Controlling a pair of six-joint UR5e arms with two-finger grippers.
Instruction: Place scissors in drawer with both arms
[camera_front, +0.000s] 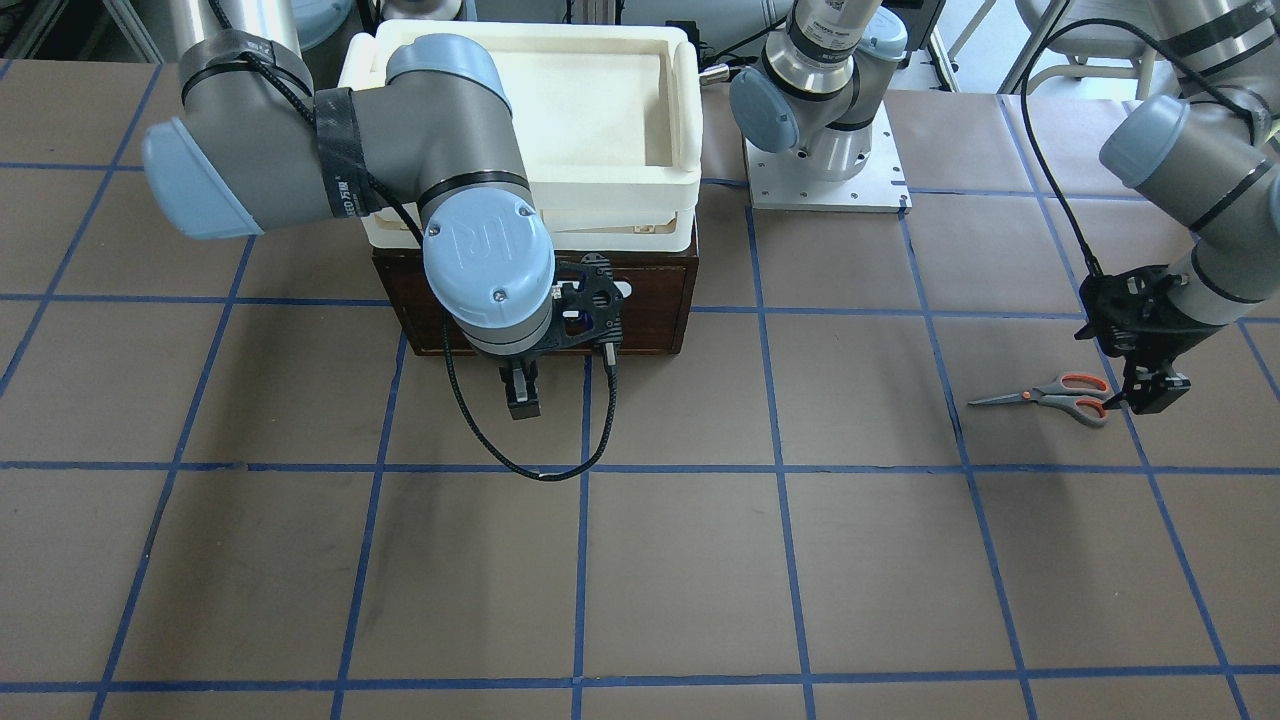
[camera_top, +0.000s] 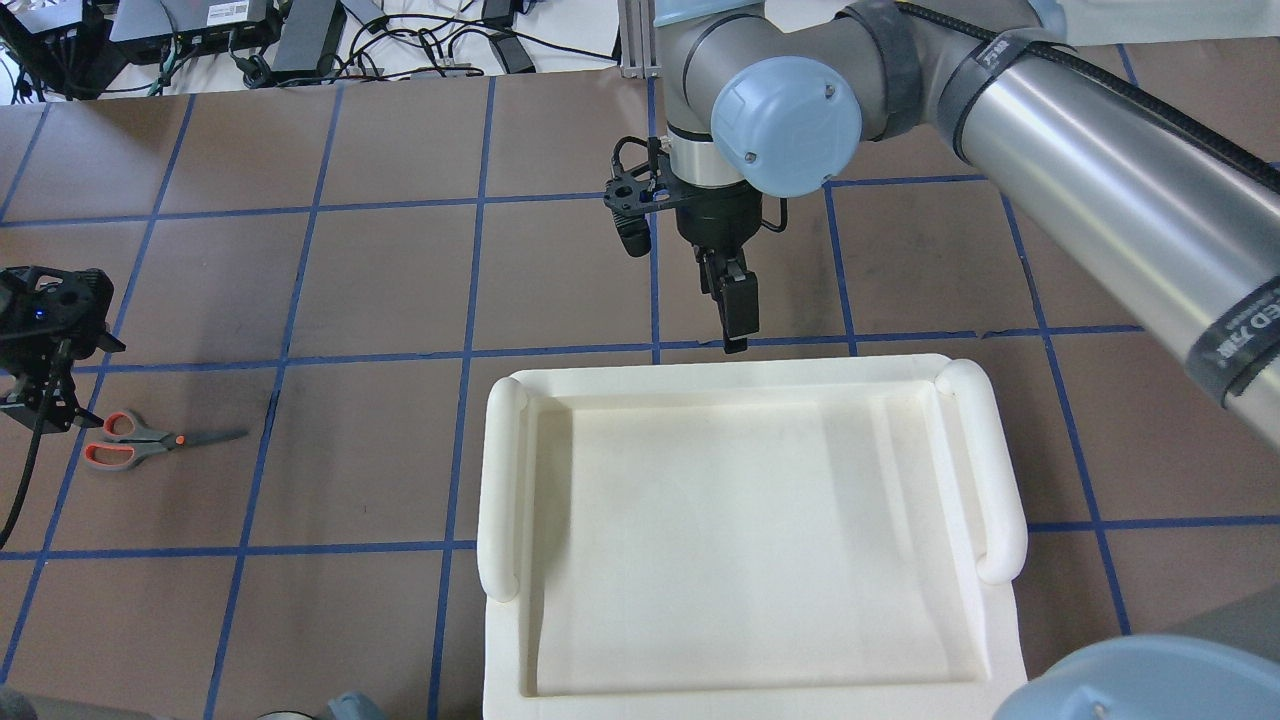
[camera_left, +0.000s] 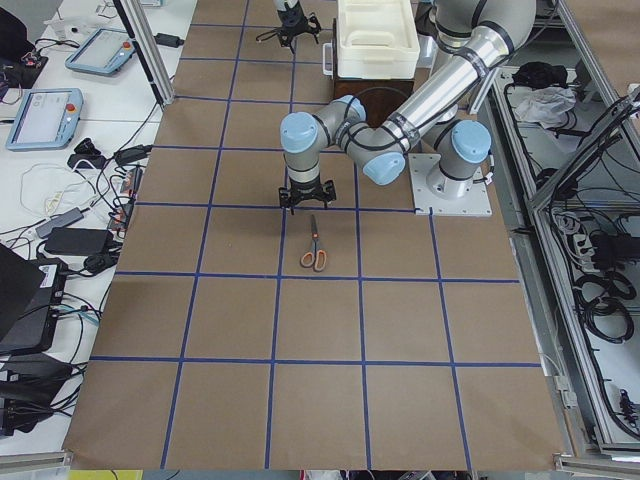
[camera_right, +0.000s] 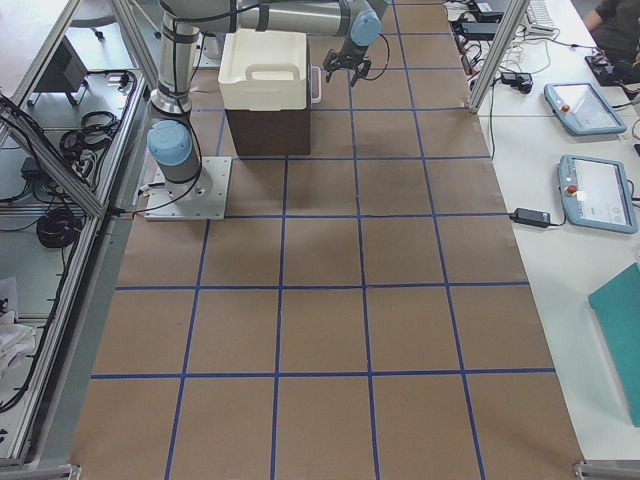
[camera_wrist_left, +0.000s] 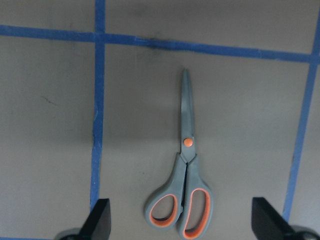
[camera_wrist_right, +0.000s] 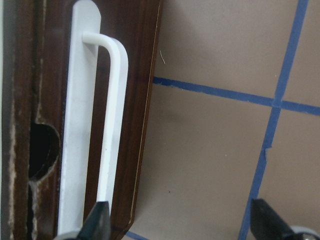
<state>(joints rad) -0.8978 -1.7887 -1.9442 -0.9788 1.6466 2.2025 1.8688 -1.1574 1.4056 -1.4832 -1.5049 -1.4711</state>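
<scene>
The scissors (camera_front: 1060, 395) lie flat on the brown table, also seen in the overhead view (camera_top: 130, 440) and the left wrist view (camera_wrist_left: 186, 170). My left gripper (camera_front: 1145, 392) hovers over their orange-lined handle loops, open and empty, with a finger on each side (camera_wrist_left: 182, 225). The dark brown drawer (camera_front: 650, 300) is closed under the bin. My right gripper (camera_front: 521, 395) is open in front of it (camera_top: 737, 320). In the right wrist view the white bar handle (camera_wrist_right: 112, 125) stands just beside one finger, untouched.
A cream-white plastic bin (camera_front: 685, 110) sits on top of the drawer box and hides it from overhead (camera_top: 505, 480). An arm base plate (camera_front: 880, 190) stands beside the box. Blue tape lines grid the table.
</scene>
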